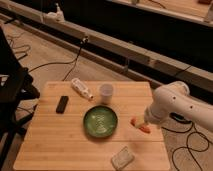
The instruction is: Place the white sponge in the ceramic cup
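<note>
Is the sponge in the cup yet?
Out: white sponge lies at the table's front edge, ceramic cup stands apart; gripper by the right edge.

Plate [100,121] lies between sponge [122,158] and cup [106,93]
Hand [145,121] hangs at the table's [55,140] right edge; an orange carrot lies right of the plate.

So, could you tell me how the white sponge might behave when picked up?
The white sponge looks like a thin flat pad, so it is probably light and squashy. Lying flat, it should slide rather than roll. The end effector is at the table's right edge.
</note>
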`<control>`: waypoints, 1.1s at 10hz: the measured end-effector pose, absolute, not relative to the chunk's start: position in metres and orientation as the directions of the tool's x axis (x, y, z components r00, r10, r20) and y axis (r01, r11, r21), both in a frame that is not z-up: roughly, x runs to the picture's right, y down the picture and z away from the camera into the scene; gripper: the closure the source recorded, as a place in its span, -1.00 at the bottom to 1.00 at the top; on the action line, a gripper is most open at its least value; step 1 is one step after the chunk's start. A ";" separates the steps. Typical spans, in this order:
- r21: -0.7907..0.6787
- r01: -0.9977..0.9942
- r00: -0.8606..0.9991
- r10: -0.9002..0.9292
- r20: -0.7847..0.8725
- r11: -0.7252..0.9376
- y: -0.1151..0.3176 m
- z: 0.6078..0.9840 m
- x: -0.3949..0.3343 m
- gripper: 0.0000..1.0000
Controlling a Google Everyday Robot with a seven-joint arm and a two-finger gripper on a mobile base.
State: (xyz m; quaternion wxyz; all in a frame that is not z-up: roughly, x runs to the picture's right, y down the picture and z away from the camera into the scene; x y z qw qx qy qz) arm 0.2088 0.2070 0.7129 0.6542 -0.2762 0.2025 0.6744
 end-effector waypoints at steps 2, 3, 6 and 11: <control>-0.115 -0.993 0.064 0.740 -0.670 -0.018 0.238 0.715 0.186 -0.38; -0.132 -0.991 0.090 0.726 -0.681 0.000 0.249 0.713 0.177 -0.38; -0.149 -0.989 0.115 0.712 -0.693 0.016 0.259 0.710 0.170 -0.38; -0.185 -0.983 0.131 0.694 -0.708 -0.004 0.267 0.711 0.156 -0.38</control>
